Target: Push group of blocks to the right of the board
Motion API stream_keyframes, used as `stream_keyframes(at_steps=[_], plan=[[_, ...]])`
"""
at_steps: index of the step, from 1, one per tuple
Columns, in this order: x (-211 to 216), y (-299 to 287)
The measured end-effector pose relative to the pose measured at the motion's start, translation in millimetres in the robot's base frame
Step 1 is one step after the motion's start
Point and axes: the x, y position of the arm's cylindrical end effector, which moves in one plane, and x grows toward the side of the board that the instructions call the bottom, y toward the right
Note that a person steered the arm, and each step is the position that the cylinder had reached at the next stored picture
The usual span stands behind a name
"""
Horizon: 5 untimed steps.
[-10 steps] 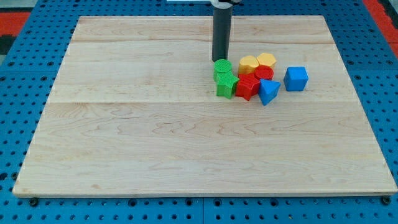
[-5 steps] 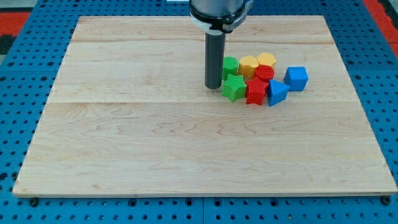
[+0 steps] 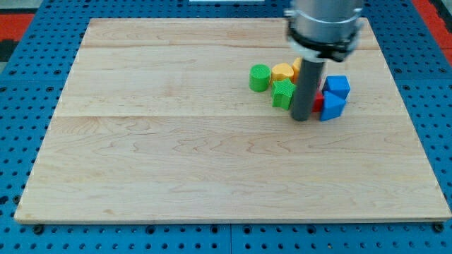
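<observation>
Group of blocks: we see a small cluster in the upper right part of the wooden board (image 3: 176, 162), short of the board's right edge.
Green cylinder (image 3: 260, 77): it stands at the cluster's left end, a little apart from the rest, upright with its round top showing.
Yellow block (image 3: 283, 72): it sits just right of the green cylinder; we cannot make out its exact shape. A sliver of a second yellow piece (image 3: 297, 65) shows beside the rod, mostly hidden.
Green block (image 3: 283, 93): it lies below the yellow block, touching or nearly touching our rod on the rod's left; it looks jagged, perhaps star-like, but we cannot be sure.
Red block (image 3: 318, 101): only a thin strip shows between the rod and the blue pieces; the shape is hidden.
Blue cube (image 3: 337, 86): it is at the cluster's right end, upper side.
Blue block (image 3: 332, 106): it lies just below the blue cube and touches it; its shape is unclear from here.
My tip (image 3: 301, 118): we have it on the board at the lower edge of the cluster, between the green block on the left and the red and blue pieces on the right.
Jaws: our arm ends in a plain dark rod, so nothing opens, closes or holds anything.
In the way: the rod and its metal collar (image 3: 323, 25) cover the middle of the cluster.
Surroundings: a blue pegboard table (image 3: 21, 127) frames the board on all sides, with red strips (image 3: 434, 14) at the top corners.
</observation>
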Motion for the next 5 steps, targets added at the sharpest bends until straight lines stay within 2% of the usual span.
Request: stream_keyframes(at_steps=[1,2,3,4,5], plan=[[3,-3],[-5,-82],[-90,-137],[-73,-115],[-55,-66]])
